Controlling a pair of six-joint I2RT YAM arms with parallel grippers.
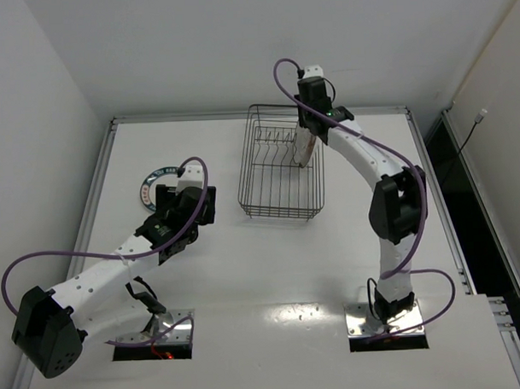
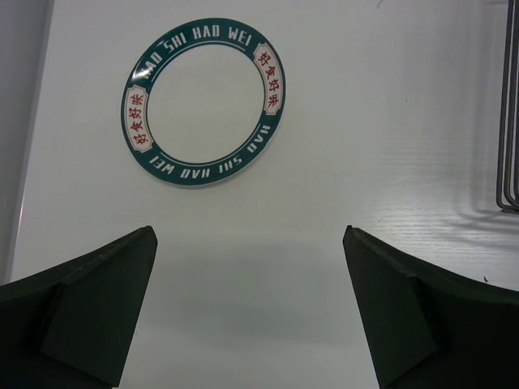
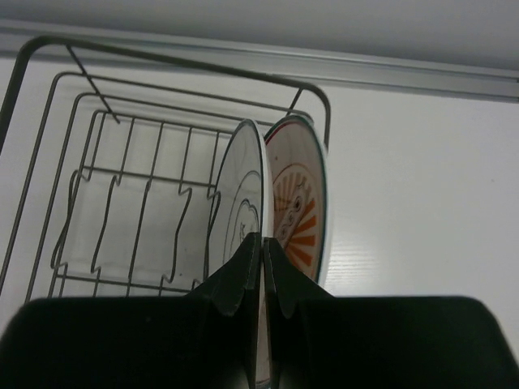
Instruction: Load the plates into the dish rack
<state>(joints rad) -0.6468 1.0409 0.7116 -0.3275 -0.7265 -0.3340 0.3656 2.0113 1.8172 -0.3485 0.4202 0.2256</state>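
Right pincer: fingers drawn together, clamped on the rim of the white plate, which stands on edge at the right end of the dish rack. The orange-patterned plate stands upright just beside it, between it and the rack's right wall. Left pincer: fingers spread wide apart, holding nothing, poised over the desk. The green-rimmed plate lies flat on the desk just beyond the fingertips, untouched, to the left of the rack and apart from it.
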